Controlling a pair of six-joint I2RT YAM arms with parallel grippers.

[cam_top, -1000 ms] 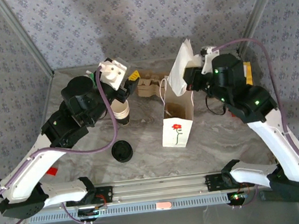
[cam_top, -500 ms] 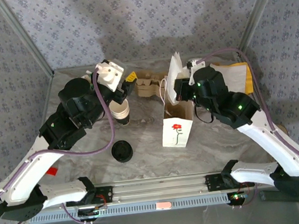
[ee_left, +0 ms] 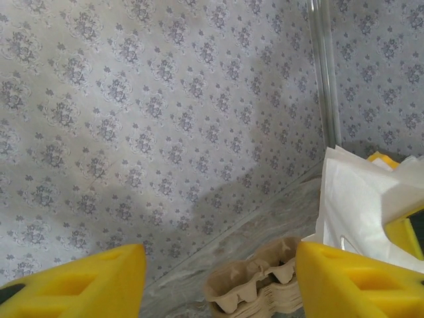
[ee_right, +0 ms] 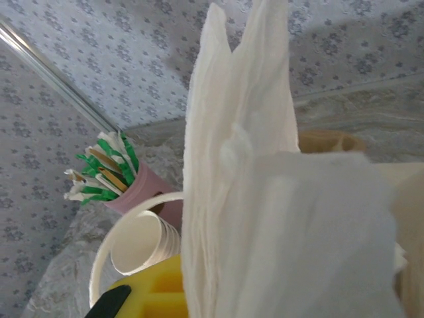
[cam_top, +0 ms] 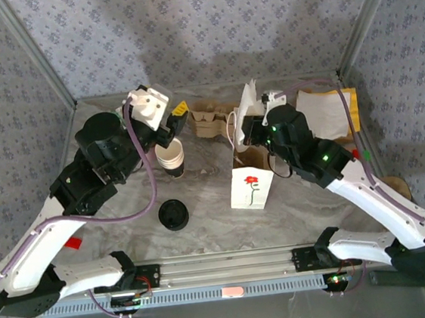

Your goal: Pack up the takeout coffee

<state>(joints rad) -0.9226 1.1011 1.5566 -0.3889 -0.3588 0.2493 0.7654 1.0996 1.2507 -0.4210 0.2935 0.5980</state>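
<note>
The takeout coffee stands black lid up on the table, just left of the white bag, which is printed with a red rose. The left jaws hang open, empty, above the stacked cups. The right jaws clamp white napkins over the bag's mouth.

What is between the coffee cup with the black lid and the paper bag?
Nothing lies on the marble table between the small black-lidded paper cup and the white rose-printed paper bag. But the right gripper holds white paper napkins above the bag's mouth.
</note>
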